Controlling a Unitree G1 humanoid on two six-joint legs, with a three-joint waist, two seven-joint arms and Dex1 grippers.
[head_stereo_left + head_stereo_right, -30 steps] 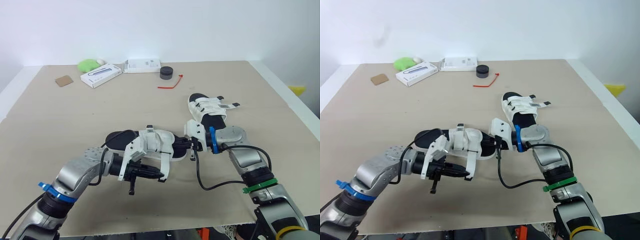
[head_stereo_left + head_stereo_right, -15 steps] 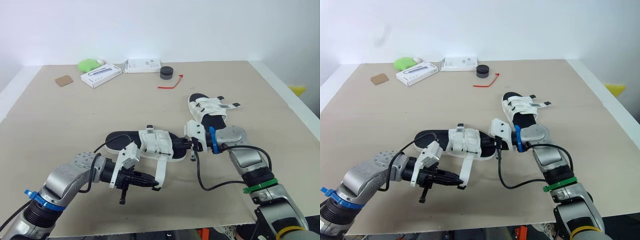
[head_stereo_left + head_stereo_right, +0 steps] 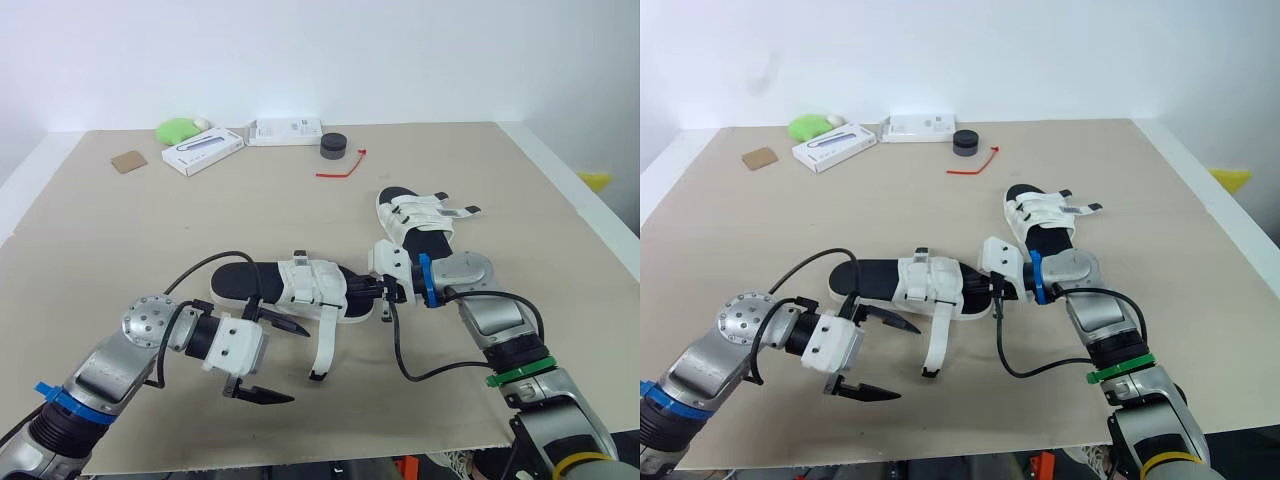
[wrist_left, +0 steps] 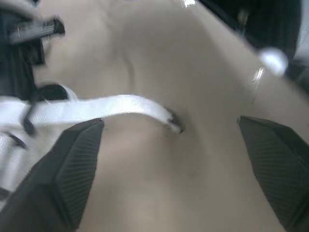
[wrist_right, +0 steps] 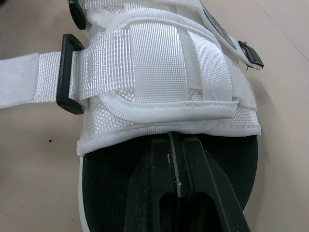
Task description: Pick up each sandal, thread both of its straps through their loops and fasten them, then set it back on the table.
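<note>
Sandal strap (image 3: 326, 345) just beside left claw (image 3: 298, 365)

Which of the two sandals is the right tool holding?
The nearer sandal, lying between the two tools, with one white strap trailing toward the open left tool. The farther sandal lies beyond the right tool, untouched.

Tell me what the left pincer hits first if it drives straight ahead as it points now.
Probably the loose white strap of the near sandal, lying just ahead of the open left pincer; depth is uncertain.
</note>
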